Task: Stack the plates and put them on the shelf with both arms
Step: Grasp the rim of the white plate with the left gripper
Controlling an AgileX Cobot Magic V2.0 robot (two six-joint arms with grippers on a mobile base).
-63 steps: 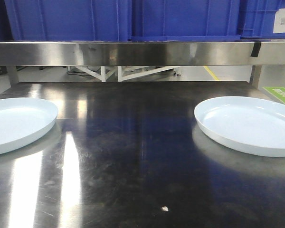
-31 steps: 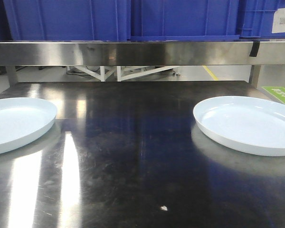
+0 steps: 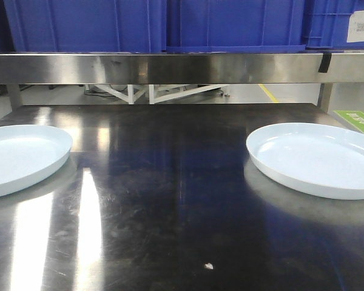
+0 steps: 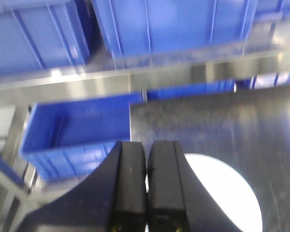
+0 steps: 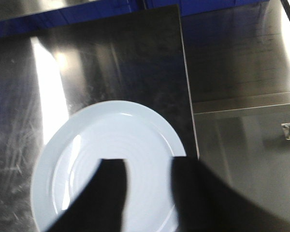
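Barely begun: left plate point(image 3: 21, 157) at 9 o'clock, right plate point(image 3: 318, 159) at 3, well apart on the bench point(image 3: 170, 200), unstacked. Left fingers point(image 4: 133, 183) pressed together, right fingers point(image 5: 106, 193) spread above right plate, gripping nothing; stacking and shelving all ahead.

Blocky black fingers point(image 4: 129, 188) — seemingly matte

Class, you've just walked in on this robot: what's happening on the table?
The left plate and right plate lie apart on the steel table, not yet stacked. The left gripper, shut, hangs near the left plate. The right gripper, open, hangs above the right plate. Neither holds anything.
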